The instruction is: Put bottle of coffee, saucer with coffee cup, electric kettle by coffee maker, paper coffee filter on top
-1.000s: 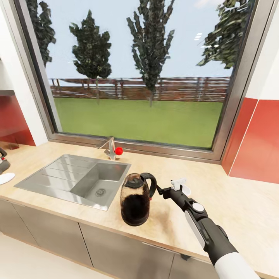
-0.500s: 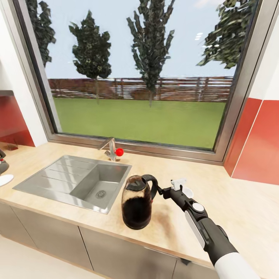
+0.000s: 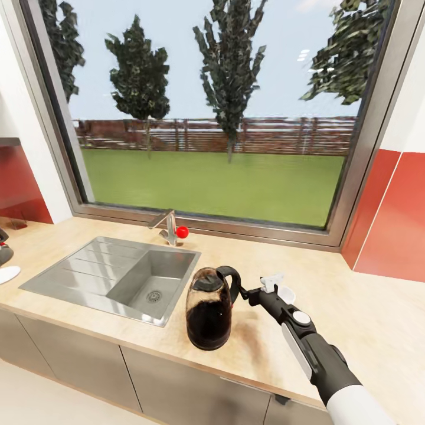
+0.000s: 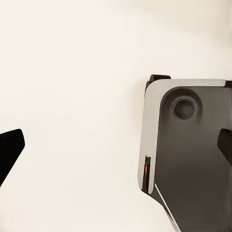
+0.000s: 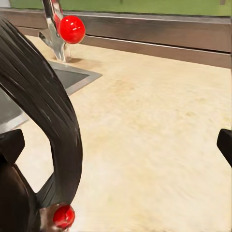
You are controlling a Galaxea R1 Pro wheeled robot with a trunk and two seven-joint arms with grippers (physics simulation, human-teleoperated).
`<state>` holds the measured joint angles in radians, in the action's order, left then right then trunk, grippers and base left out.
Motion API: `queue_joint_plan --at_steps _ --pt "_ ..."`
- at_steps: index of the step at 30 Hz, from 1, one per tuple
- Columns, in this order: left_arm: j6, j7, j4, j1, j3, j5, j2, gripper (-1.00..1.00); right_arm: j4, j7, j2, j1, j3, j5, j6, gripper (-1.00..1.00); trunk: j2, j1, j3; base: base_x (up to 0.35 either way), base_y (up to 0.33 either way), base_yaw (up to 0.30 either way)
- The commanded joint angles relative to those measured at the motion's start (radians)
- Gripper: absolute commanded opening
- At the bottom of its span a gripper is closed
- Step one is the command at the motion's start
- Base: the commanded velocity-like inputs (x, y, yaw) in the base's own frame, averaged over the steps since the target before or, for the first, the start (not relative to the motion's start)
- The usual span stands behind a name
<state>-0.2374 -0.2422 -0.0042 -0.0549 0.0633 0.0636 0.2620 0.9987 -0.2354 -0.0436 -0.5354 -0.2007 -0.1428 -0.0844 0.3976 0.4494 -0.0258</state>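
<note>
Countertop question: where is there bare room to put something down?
The countertop is bare between the right hand and the red wall panel, and behind the electric kettle toward the window sill. It is crowded left of the kettle, where the sink and faucet sit.

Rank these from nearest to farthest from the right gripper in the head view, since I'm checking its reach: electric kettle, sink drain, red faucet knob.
From the right gripper:
1. Electric kettle, right beside it; the gripper is at its handle.
2. Sink drain, farther toward the robot's left, in the basin.
3. Red faucet knob, back by the window; close to the drain's distance.

Countertop [image 3: 366, 319]; electric kettle [image 3: 208, 316] standing upright
</note>
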Motion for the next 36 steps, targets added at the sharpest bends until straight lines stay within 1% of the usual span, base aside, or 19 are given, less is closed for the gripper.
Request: queue_joint_plan --at_steps 1,30,36 --pt "0.0 -0.008 0.001 -0.001 0.006 0.007 0.0 1.0 0.0 -0.001 -0.001 -0.001 -0.002 -0.011 -0.006 1.0 0.002 0.001 -0.002 0.0 0.0 0.0" --pt "0.001 -0.008 0.001 -0.001 0.006 0.005 -0.001 1.0 -0.003 -0.001 -0.001 -0.001 -0.002 -0.011 -0.007 1.0 0.002 0.001 -0.002 0.012 0.019 0.0" --pt "0.001 -0.008 0.001 -0.001 0.006 0.005 -0.001 1.0 -0.003 -0.001 -0.001 -0.001 -0.002 -0.011 -0.006 1.0 0.002 0.001 -0.002 0.028 0.083 0.0"
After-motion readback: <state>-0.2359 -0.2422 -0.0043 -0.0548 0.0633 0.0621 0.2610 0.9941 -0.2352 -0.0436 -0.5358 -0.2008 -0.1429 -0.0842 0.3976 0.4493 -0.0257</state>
